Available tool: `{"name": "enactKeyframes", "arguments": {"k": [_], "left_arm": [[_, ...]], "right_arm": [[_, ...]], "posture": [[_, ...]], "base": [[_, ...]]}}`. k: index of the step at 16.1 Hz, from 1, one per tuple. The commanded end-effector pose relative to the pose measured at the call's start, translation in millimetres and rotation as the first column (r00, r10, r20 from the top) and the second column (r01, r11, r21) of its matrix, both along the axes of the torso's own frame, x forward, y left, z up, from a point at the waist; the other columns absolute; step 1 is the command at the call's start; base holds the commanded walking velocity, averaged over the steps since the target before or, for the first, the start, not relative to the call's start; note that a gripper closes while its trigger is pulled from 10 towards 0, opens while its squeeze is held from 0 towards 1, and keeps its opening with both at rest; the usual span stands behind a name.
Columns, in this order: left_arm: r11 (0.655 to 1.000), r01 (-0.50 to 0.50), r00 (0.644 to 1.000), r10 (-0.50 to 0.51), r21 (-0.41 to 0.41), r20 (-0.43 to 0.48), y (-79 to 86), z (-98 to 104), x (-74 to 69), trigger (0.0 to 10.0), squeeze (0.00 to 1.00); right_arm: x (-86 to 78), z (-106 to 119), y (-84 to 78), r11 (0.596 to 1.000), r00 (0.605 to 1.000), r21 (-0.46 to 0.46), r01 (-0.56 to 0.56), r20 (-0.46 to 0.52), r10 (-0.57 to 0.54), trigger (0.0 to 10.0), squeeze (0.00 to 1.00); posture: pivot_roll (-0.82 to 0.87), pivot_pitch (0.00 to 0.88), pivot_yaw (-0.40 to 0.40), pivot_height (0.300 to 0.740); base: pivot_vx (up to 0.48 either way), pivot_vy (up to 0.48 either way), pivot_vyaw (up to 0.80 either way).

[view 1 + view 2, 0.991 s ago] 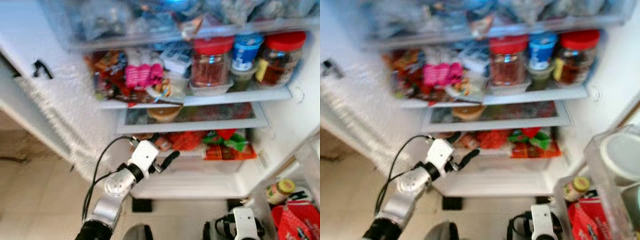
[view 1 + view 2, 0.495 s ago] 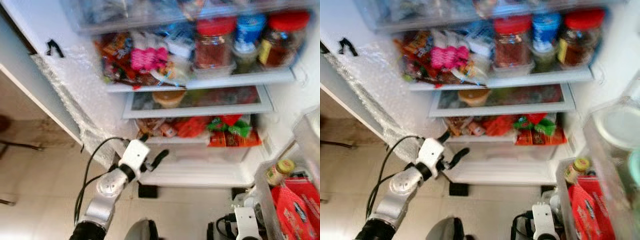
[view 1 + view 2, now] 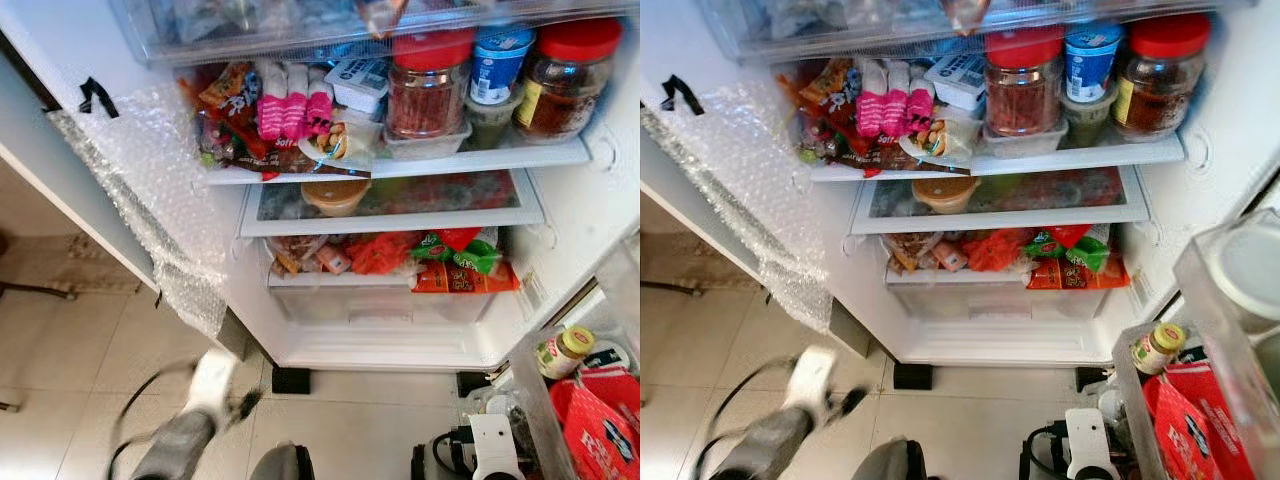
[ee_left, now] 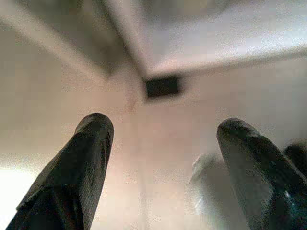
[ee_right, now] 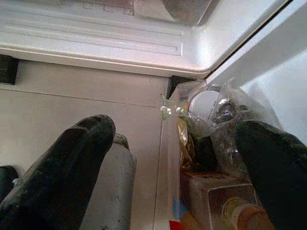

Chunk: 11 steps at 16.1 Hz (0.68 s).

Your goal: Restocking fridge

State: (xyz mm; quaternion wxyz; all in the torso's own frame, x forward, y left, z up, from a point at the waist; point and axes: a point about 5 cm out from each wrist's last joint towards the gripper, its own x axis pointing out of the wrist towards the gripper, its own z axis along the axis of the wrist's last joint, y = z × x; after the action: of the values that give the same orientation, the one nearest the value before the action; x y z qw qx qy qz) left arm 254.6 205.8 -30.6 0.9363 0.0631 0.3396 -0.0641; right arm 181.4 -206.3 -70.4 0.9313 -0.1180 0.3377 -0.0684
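The fridge (image 3: 590, 215) stands open and crammed: red-lidded jars (image 3: 428, 85) and a blue-topped tub (image 3: 497, 65) crowd the upper shelf, pink packets (image 3: 292, 100) lean beside them, and the drawer (image 3: 385, 305) below them is heaped with red and green bags (image 3: 455, 262). The left gripper (image 3: 222, 385) is down near the floor (image 3: 70, 340) in front of the fridge, badly smeared by motion; its wrist view shows the two black fingers (image 4: 79, 167) spread apart with nothing between them. The right gripper (image 5: 177, 182) hangs low by the door bins, fingers wide and empty too, just above a clear plastic bag (image 5: 216, 112) tucked in at the door's foot. Some stock is already in that door-side bin: a small yellow-lidded jar (image 3: 560, 352) and a red packet (image 3: 600, 425). My worry is the packed shelf, since anything pushed in beside those jars could nudge one off its front edge. The loose bubble wrap (image 3: 150, 200) hanging off the fridge's side might also snag a swinging arm, and a blurred arm that low could clip the fridge's base.
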Motion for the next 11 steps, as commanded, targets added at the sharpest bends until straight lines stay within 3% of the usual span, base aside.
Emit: {"name": "enactKeyframes", "arguments": {"k": [1,2,6,9,11], "left_arm": [[0.997,-0.067,0.992,0.070,0.041,-0.104,16.7,-17,-23.7,10.0,0.00],[0.995,-0.077,0.989,0.085,0.067,-0.123,21.1,-21,-31.0,10.0,0.00],[0.993,-0.103,0.982,0.111,0.061,-0.156,15.7,-27,-36.5,10.0,0.00],[0.995,-0.065,0.984,0.078,0.082,-0.163,11.7,-30,-38.6,10.0,0.00],[0.993,-0.089,0.978,0.103,0.083,-0.183,11.2,-32,-41.5,10.0,0.00]], "right_arm": [[-63.1,-32,10.8,0.999,0.962,0.037,-0.004,-0.271,0.014,10.0,0.00],[-62.4,-32,10.4,0.999,0.963,0.036,-0.004,-0.269,0.013,10.0,0.00],[-60.0,-31,10.6,0.999,0.964,0.037,-0.012,-0.265,0.021,10.0,0.00],[-57.4,-31,10.4,0.999,0.964,0.039,-0.012,-0.267,0.022,10.0,0.00],[-50.8,-29,10.0,0.999,0.965,0.044,-0.010,-0.263,0.022,10.0,0.00]], "posture": [[-0.14,0.178,0.155,0.652],[-0.14,0.179,0.150,0.652],[-0.15,0.166,0.138,0.652],[-0.15,0.138,0.137,0.652],[-0.16,0.077,0.137,0.652]], "base": [[0.000,0.000,0.00],[0.000,0.330,0.00],[0.000,0.372,0.00],[0.000,0.372,0.00],[0.000,0.375,0.00]]}}
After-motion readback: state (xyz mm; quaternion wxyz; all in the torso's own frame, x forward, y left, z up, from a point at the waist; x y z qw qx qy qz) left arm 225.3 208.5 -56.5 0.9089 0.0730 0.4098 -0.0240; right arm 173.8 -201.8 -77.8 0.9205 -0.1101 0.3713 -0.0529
